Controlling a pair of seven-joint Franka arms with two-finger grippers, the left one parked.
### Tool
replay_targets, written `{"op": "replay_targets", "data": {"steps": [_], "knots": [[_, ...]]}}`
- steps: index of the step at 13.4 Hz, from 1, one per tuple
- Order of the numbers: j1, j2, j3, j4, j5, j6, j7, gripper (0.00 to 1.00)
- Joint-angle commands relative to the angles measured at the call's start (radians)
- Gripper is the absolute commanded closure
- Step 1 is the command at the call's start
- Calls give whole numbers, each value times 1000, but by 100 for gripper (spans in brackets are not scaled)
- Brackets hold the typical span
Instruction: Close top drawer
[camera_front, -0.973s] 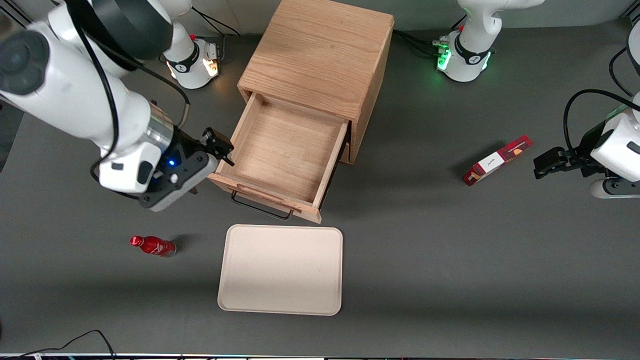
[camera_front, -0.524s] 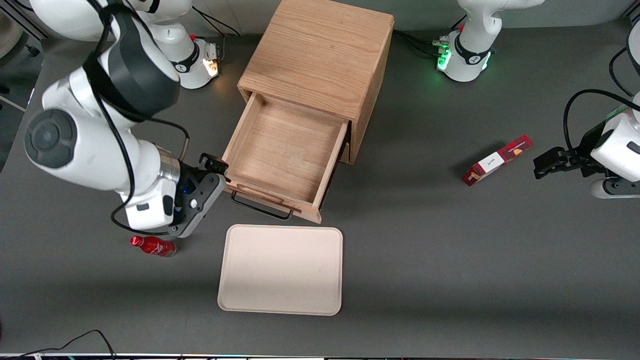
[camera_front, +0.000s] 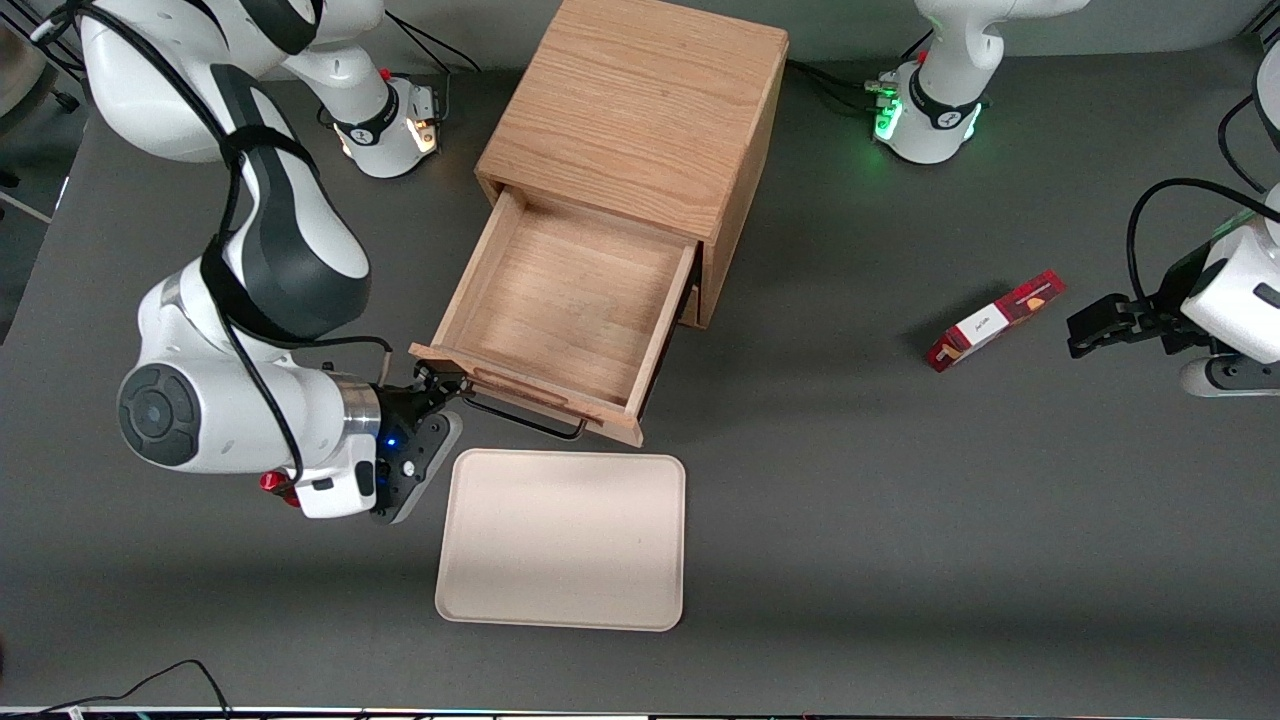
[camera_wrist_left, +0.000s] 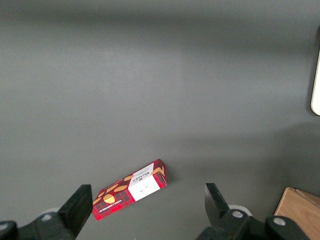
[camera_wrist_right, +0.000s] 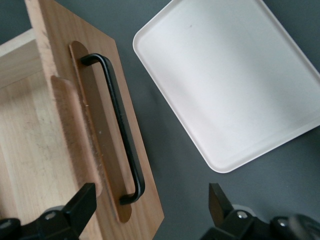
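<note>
The oak cabinet (camera_front: 640, 110) stands mid-table. Its top drawer (camera_front: 570, 300) is pulled far out and is empty inside. The black wire handle (camera_front: 525, 420) on its front faces the front camera. My right gripper (camera_front: 443, 385) is at the drawer front's corner toward the working arm's end, next to the handle's end. In the right wrist view the drawer front (camera_wrist_right: 145, 200) and the handle (camera_wrist_right: 120, 125) lie between the spread fingers (camera_wrist_right: 82, 202). The gripper (camera_wrist_right: 150, 205) is open and holds nothing. The lower drawer is hidden under the top one.
A cream tray (camera_front: 562, 540) lies just nearer the front camera than the drawer, also in the right wrist view (camera_wrist_right: 235, 85). A red bottle (camera_front: 272, 483) is mostly hidden by my arm. A red box (camera_front: 995, 320) lies toward the parked arm's end, also in the left wrist view (camera_wrist_left: 132, 190).
My right arm has swung from beside the drawer's side wall toward the front camera. The gripper now sits at the drawer's front corner by the handle, and the arm covers the bottle. The drawer has not moved.
</note>
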Motion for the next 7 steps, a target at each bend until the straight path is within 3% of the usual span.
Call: {"op": "replay_targets", "data": {"steps": [1, 7], "knots": [[10, 52, 8, 46, 24, 2, 22, 0], [14, 95, 11, 46, 52, 22, 60, 0]]}}
